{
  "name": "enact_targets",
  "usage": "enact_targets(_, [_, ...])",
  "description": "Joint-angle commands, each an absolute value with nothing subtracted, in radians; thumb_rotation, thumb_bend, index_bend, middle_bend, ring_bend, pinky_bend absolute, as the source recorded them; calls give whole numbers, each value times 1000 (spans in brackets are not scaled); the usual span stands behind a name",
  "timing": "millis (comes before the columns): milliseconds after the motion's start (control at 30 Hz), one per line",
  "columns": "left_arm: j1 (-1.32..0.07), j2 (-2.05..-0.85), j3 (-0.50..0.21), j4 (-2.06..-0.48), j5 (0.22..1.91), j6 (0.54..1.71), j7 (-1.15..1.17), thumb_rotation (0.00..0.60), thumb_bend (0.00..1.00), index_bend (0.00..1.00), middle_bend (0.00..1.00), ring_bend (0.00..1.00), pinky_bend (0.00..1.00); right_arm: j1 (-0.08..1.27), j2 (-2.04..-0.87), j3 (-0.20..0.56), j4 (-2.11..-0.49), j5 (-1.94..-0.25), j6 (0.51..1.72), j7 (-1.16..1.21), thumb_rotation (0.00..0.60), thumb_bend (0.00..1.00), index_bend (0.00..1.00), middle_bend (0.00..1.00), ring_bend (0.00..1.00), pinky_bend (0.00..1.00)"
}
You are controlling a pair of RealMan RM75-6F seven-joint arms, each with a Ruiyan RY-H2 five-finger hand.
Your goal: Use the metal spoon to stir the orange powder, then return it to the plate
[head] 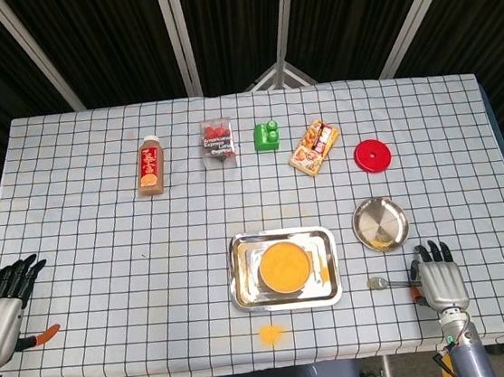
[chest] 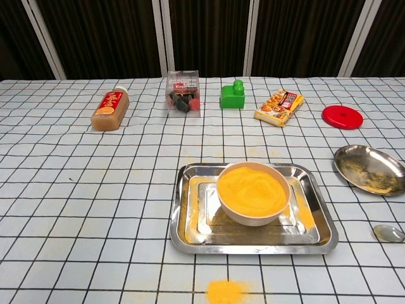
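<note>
The metal spoon (head: 380, 283) lies on the cloth at the front right, its bowl (chest: 389, 234) pointing left. Its handle runs under my right hand (head: 441, 282), which holds it by the thumb side while the other fingers stay stretched out. The round metal plate (head: 381, 224) sits just behind the spoon, dusted with powder (chest: 373, 182). A white bowl of orange powder (chest: 252, 190) stands in the steel tray (head: 244, 294) at the front centre. My left hand (head: 0, 310) is raised over the front left table edge, fingers spread and holding nothing.
A spill of orange powder (chest: 226, 291) lies in front of the tray. Along the back stand a brown bottle (head: 149, 166), a clear box (head: 217, 141), a green block (head: 268, 136), a snack packet (head: 314, 147) and a red lid (head: 371, 155).
</note>
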State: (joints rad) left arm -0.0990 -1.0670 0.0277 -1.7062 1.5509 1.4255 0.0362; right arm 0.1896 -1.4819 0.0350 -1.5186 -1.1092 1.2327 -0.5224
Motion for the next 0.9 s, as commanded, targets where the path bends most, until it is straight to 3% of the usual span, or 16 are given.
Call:
enact_targets(33, [-99, -1067, 27, -1706, 1550, 1425, 36, 600, 0, 0, 0, 0, 0, 190, -1482, 36, -1521, -1110, 1234, -519, 600, 403, 520, 174, 0, 0])
enact_targets(167, [-99, -1067, 27, -1707, 1550, 1425, 36, 600, 0, 0, 0, 0, 0, 189, -1478, 38, -1531, -1116, 1239, -510, 600, 403, 461, 174, 0, 0])
enact_targets(633, [-99, -1066, 27, -1708, 1548, 1423, 36, 600, 0, 0, 0, 0, 0, 191, -1482, 32, -1522, -1107, 1235, -525, 600, 402, 461, 174, 0, 0])
enact_targets(900, [-99, -1065, 28, -1709, 1547, 1422, 34, 600, 0, 0, 0, 0, 0, 192, -1485, 35, -1512, -1099, 1232, -525, 600, 441, 524, 173, 0, 0])
